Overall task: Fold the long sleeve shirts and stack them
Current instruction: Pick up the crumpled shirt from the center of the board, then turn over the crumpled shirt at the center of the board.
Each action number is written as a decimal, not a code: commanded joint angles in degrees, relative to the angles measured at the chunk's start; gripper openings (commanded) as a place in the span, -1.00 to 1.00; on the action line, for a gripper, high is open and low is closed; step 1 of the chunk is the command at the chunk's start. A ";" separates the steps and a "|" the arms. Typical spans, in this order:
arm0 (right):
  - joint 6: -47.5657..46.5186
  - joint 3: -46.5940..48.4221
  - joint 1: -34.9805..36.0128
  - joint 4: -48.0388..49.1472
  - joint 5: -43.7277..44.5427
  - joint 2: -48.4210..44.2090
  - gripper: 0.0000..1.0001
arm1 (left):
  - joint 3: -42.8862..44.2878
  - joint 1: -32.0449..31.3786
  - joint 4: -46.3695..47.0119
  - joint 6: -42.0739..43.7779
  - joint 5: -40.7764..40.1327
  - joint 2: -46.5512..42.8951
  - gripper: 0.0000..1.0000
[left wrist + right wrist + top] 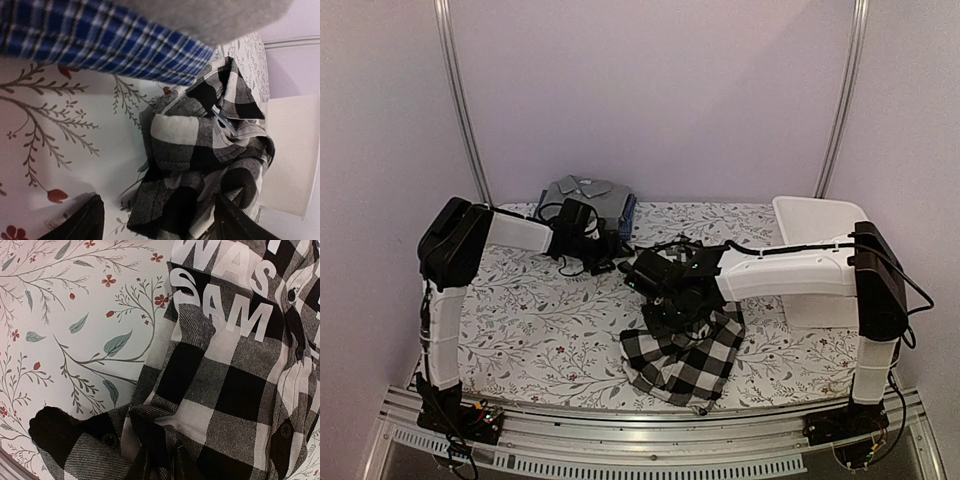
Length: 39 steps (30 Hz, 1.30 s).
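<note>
**Flowered tablecloth [530, 330], checked shirt [685, 355] bunched near the front edge**

Pale walls [650, 90] are seen behind the table, and a white basket [815, 215] is set at its far right. At the far edge a grey shirt [582, 190] is laid folded on a blue shirt [628, 208], so the stack is judged to be begun. The checked shirt is left crumpled at the centre front, its far end close beside that pile.

The right gripper [670, 300] is lowered onto the upper edge of the heap. In its wrist view the fingers [187, 471] are drawn close together with a ridge of cloth pinched between them, near a buttoned strip. The left gripper [585, 245] is held just beside the stack; its fingers [92, 217] are spread wide and nothing is gripped.

The cloth is judged to be light, limp and fairly thick, probably brushed. It can be expected to sag from any single hold and to drag on the tablecloth rather than slide. No damage is to be feared, but a pinch in the middle of a bunch only lifts a lump. Hold is better taken at firm, doubled parts: the collar, the shoulder seams, the button placket or the hem corners. Two such points, one per gripper, are needed before the shirt can be spread flat.
</note>
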 commanded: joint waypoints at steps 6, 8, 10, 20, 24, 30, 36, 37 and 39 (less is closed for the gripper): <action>0.34 -0.22 -0.09 -1.20 1.81 -1.96 -0.93 | -12.32 -0.58 12.50 -19.50 0.97 -8.12 0.52; 0.13 -0.22 -0.09 -1.16 2.20 -2.05 -0.94 | -14.06 -1.03 15.13 -22.55 1.81 -8.38 0.48; -0.07 -0.07 -0.09 -1.24 2.34 -2.05 -0.96 | -14.54 -1.60 17.62 -24.74 2.31 -7.85 0.43; -1.08 0.98 -0.09 -2.56 3.94 -3.47 -1.00 | -5.84 -1.78 17.74 -24.90 3.02 0.69 -0.20; -2.89 3.12 -0.07 -3.56 4.71 -4.13 -1.00 | -3.65 -1.52 15.02 -21.95 1.42 -0.14 -0.94; -8.27 6.28 -0.09 -2.39 2.56 -6.89 -1.00 | -0.76 0.06 5.53 -8.71 -7.05 -11.25 -1.00; -12.96 15.19 0.86 -2.48 -3.27 -8.70 -1.00 | 4.65 3.43 -5.57 5.32 -16.16 -24.19 -1.00; -13.41 18.57 1.40 -3.06 -4.50 -8.12 -1.00 | 6.12 3.84 -7.05 8.47 -17.71 -26.48 -1.00; -13.99 23.25 2.57 -3.71 -5.98 -7.02 -1.00 | 9.49 4.43 -10.16 13.36 -20.76 -29.32 -1.00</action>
